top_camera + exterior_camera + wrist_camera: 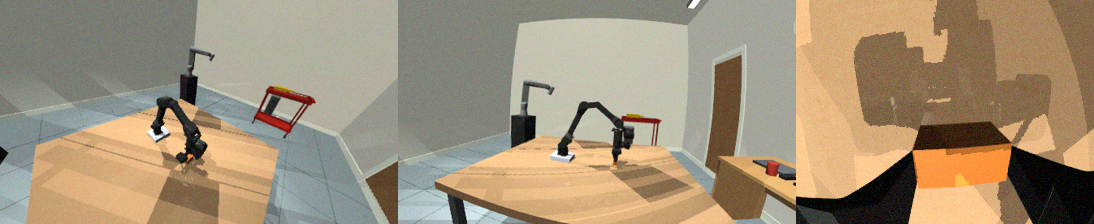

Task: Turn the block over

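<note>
The orange block (190,158) (615,164) (961,169) is between the fingers of my gripper (189,157) (616,161) (960,153), which is shut on it and points down. In the wrist view one finger touches each end of the block. Its orange face, with a small yellow-lit patch, is toward the bottom of that view, and a dark brown face lies above it. I cannot tell which face is marked. The block is at or just above the wooden table (101,187) (540,195) (826,135); its underside is hidden.
The arm's white base plate (159,135) (562,157) sits on the table behind the gripper. Shadows of the arm fall around the block. Beyond the table stand a red cart (274,121) (646,120), another grey arm (191,61) (525,95) on a black pedestal, and a desk with a red cup (772,169).
</note>
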Robot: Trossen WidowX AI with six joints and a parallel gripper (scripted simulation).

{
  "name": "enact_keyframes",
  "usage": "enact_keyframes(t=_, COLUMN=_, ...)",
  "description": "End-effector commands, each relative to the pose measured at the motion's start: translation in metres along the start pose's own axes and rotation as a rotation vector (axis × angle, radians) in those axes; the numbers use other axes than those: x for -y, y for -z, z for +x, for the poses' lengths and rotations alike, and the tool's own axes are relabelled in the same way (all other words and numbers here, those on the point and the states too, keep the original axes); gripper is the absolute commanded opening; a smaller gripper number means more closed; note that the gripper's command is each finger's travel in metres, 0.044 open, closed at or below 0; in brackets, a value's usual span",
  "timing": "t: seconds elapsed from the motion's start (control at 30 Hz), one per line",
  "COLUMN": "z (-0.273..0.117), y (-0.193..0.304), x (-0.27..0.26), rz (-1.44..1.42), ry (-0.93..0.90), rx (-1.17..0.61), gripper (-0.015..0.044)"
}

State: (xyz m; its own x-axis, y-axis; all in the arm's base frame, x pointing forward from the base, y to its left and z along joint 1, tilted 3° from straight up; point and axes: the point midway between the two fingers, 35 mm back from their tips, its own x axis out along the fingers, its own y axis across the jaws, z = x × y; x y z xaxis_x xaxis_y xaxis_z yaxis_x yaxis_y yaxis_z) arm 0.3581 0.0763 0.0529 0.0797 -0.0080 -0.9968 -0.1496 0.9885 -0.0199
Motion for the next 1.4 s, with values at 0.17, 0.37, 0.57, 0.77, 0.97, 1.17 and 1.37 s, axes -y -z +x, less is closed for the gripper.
enact_keyframes(t=0.17, z=-0.029, y=0.000, x=0.000, rz=0.000, ry=-0.003, rx=0.001, gripper=0.0000)
enact_keyframes(t=0.37, z=-0.026, y=-0.001, x=-0.001, rz=-0.001, ry=-0.002, rx=0.053, gripper=0.0000)
enact_keyframes(t=0.57, z=-0.022, y=-0.003, x=-0.001, rz=-0.003, ry=-0.002, rx=0.143, gripper=0.0000)
enact_keyframes(t=0.77, z=-0.019, y=-0.003, x=-0.001, rz=-0.003, ry=-0.002, rx=0.233, gripper=0.0000)
enact_keyframes(t=0.97, z=-0.017, y=-0.002, x=-0.001, rz=-0.003, ry=-0.002, rx=0.322, gripper=0.0000)
enact_keyframes(t=1.17, z=-0.016, y=0.000, x=-0.001, rz=-0.002, ry=-0.002, rx=0.412, gripper=0.0000)
enact_keyframes(t=1.37, z=-0.016, y=0.003, x=-0.001, rz=-0.001, ry=-0.002, rx=0.502, gripper=0.0000)
